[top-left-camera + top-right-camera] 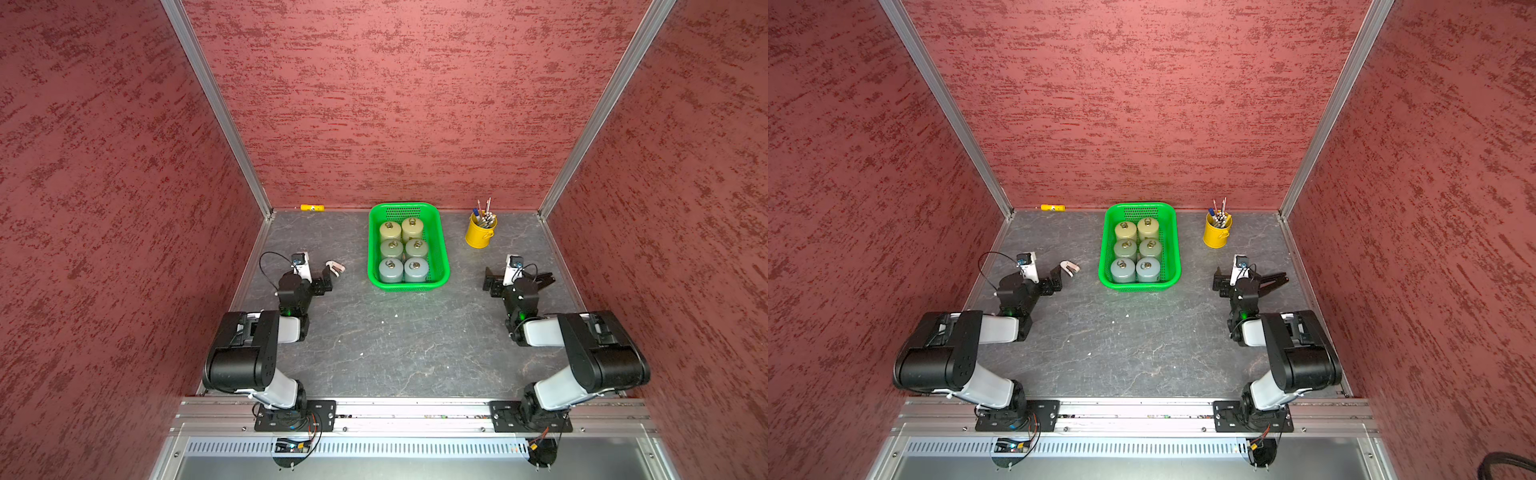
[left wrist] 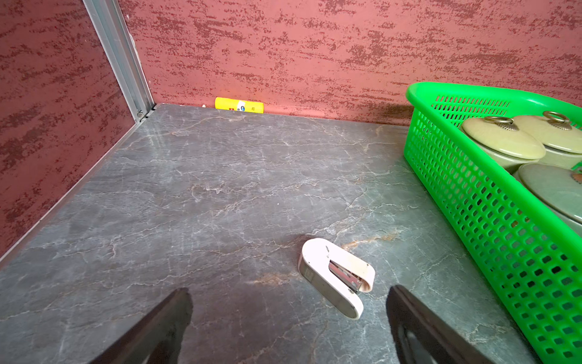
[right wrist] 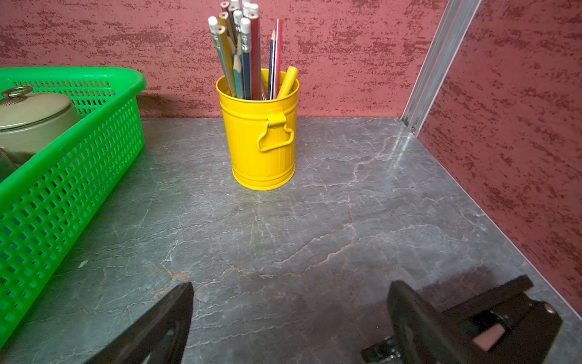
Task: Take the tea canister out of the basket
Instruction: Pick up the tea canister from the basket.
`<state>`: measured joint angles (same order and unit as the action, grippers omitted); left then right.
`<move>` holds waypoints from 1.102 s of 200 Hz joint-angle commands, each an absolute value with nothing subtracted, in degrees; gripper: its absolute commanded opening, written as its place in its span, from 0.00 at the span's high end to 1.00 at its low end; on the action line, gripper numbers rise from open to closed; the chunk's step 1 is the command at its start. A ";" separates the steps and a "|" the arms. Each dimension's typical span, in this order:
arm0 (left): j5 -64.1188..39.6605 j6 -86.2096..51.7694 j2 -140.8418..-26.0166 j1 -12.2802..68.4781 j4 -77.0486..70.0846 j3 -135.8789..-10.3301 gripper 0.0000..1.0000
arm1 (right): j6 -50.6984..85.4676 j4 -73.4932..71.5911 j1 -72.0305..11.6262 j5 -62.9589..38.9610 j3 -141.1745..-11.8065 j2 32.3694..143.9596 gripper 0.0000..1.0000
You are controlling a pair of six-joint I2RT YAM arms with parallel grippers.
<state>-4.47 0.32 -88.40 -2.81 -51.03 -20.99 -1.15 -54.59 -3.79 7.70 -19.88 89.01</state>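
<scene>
Basket (image 1: 409, 286) holding 6 tea canisters (image 1: 392, 249), upper middle of both top views; 2 grippers, both spread apart and empty.

All 6 canisters stand upright inside the green basket in 2 columns of 3, each lid with 1 ring knob: 2 pale yellow highest in the frame, 2 green in the middle, 2 grey-blue lowest. The left gripper (image 2: 288, 296) sits left of centre in both top views, jaws wide, with 1 white stapler (image 2: 337, 277) on the grey tabletop (image 1: 374, 340) just beyond its tips. The right gripper (image 3: 289, 293) sits right of centre, jaws wide, with 1 black tool (image 3: 504, 321) of unclear kind just beside it. 1 yellow bucket (image 1: 479, 237) of pencils (image 3: 245, 56) stands to the upper right of the basket. 1 yellow tube (image 1: 312, 207) lies against the back wall (image 1: 415, 104) to the upper left.
</scene>
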 commanded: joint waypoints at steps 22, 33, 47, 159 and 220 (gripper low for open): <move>-8.19 1.68 -84.79 -3.03 -45.83 -23.53 0.00 | -1.98 -57.39 -3.49 6.27 -19.63 88.06 0.01; -6.75 1.31 -80.87 -3.01 -36.88 -26.54 0.00 | -2.23 -55.09 -3.47 6.00 -19.42 85.09 0.01; -4.08 0.27 -75.88 -2.66 -31.05 -28.94 0.00 | -2.58 -48.40 -3.56 5.19 -20.24 77.92 0.01; -0.05 -1.25 -69.56 15.61 5.52 -49.08 0.00 | 2.46 34.90 -21.75 4.28 -70.90 74.55 0.01; -0.77 -3.87 -73.05 19.41 8.67 -51.69 0.00 | 13.21 49.10 -32.44 4.56 -83.99 89.27 0.01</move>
<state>-1.30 -2.74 -73.21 18.70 6.13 -49.74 7.60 39.94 -30.68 5.23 -80.23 85.73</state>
